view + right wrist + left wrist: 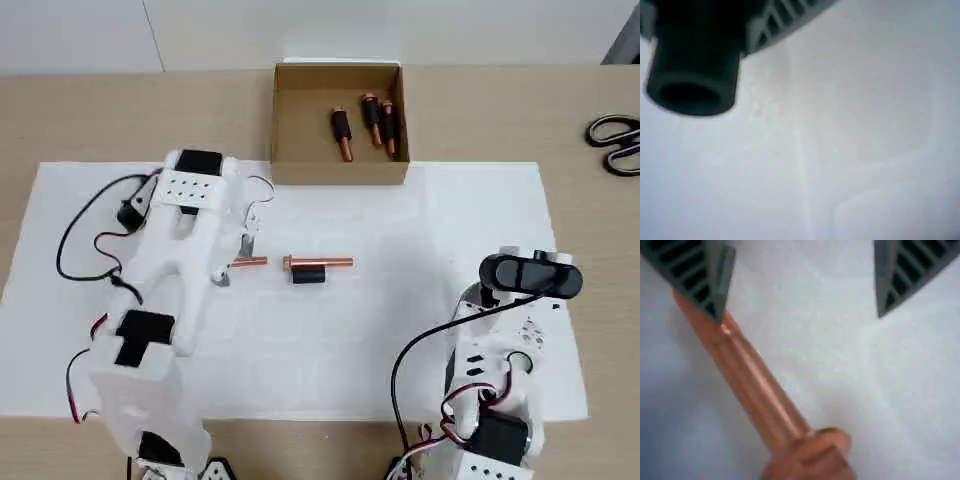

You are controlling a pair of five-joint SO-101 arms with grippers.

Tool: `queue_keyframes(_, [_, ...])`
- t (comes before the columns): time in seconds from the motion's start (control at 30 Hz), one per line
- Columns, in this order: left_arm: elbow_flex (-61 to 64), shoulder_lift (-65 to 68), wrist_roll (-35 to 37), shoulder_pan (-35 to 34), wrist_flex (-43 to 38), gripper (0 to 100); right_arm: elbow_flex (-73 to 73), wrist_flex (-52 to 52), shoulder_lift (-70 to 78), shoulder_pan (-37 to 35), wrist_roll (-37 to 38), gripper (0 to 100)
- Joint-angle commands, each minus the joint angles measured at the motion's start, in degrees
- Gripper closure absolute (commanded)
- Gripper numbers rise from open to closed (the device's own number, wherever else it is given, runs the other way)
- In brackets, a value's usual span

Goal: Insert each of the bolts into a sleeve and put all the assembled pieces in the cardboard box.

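The step in hand looks like picking up the loose bolt (pixel 755 385). The left gripper (pixel 800 305) hangs wide open with one fingertip over the shank's plain end, so the next move calls for centring the jaws across the shank before closing. The coppery, smooth-shanked bolt lies flat on the white sheet (pixel 420 340), at 9 o'clock of a finished piece (pixel 315 266), while the right gripper (pixel 747 30) holds a black sleeve (pixel 692 70).
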Motion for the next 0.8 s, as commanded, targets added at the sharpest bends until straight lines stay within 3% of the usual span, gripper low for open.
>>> queue_keyframes(0.0, [-0.4,1.3,2.7,-1.8,-0.1,81,-0.4,-1.4,-0.7,-0.1,0.4,99.5])
queue_keyframes(0.2, [-0.5,5.0,3.6,-5.7,-2.3,81,-0.4,-1.3,-0.7,-0.1,0.4,99.5])
queue_keyframes(0.63, [-0.2,5.6,3.6,-5.5,-2.3,81,-0.8,-1.0,-0.7,-0.1,0.4,99.5])
queue_keyframes(0.77, [-0.2,5.6,3.6,-5.8,-2.5,91,-0.8,-1.0,-0.7,-0.1,0.4,99.5])
